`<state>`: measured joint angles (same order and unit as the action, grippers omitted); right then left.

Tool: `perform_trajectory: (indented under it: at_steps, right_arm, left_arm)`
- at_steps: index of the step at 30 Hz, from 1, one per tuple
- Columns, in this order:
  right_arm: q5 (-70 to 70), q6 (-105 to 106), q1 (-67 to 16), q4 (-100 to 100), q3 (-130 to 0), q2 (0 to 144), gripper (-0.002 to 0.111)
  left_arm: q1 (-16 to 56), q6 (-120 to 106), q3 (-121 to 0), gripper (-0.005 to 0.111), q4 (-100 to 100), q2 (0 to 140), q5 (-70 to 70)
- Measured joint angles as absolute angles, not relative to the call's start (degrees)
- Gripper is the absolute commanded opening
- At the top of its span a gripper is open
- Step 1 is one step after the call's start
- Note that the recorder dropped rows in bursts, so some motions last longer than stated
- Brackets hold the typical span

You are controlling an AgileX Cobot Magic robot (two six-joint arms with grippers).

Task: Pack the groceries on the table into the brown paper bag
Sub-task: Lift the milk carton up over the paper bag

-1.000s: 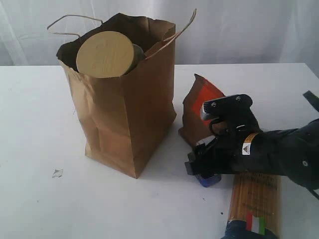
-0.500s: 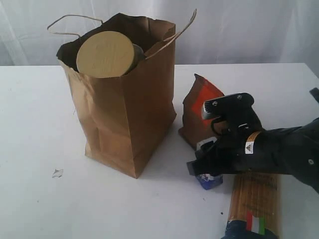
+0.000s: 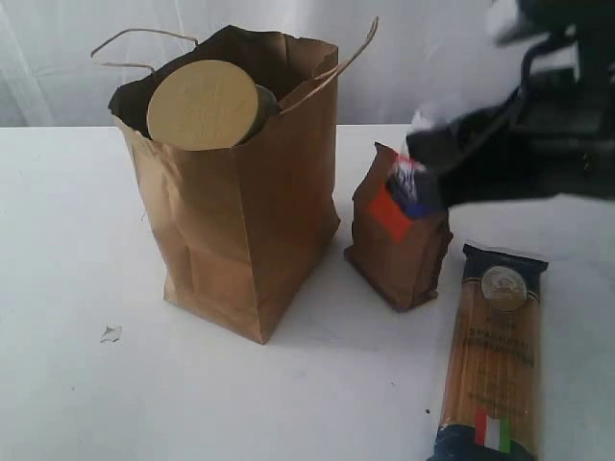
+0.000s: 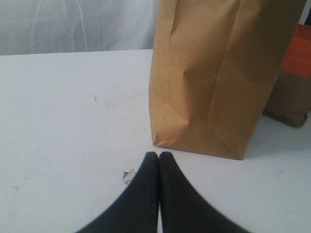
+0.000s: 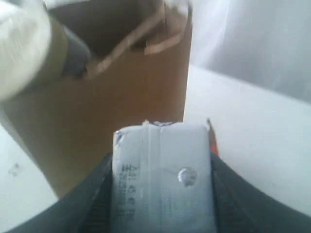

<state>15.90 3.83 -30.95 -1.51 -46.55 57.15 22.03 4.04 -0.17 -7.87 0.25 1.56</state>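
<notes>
The brown paper bag [image 3: 240,202] stands upright at the table's middle, and the tan-lidded jar [image 3: 202,104] pokes out of its open top. My right gripper [image 3: 415,182] is shut on the small white-blue carton [image 5: 163,177] and holds it in the air, above the brown pouch [image 3: 396,245] with the orange-red label. The long spaghetti pack [image 3: 495,355] lies flat to the pouch's right. My left gripper [image 4: 159,156] is shut and empty, low over the table [image 4: 63,107] near the bag's [image 4: 218,77] base. In the right wrist view the bag [image 5: 112,92] fills the background beyond the carton.
A small torn scrap [image 3: 110,334] lies on the white table left of the bag; the left wrist view shows the scrap [image 4: 129,175] beside my fingertips. A white curtain hangs behind the table.
My right gripper closed on the carton beside the pouch, then lifted it up off the table and over the pouch. The bag, pouch and spaghetti stayed put.
</notes>
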Motion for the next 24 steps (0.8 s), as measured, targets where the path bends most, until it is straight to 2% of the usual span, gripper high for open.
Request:
perform_trajectory:
  at_steps: [9,17,24]
  right_arm:
    - [16.8,4.9,-32.2,-1.7,-64.4,55.0,0.0]
    - [11.2,13.6,-40.1,-1.5,-66.2,61.4,0.0]
    - [3.6,19.2,-41.4,-1.5,-66.2,70.5,0.0]
  left_arm:
    - [22.0,3.9,-0.2,0.0,-7.9,0.2,1.6]
    - [22.0,3.9,-0.2,0.0,-7.9,0.2,1.6]
    - [22.0,3.9,-0.2,0.0,-7.9,0.2,1.6]
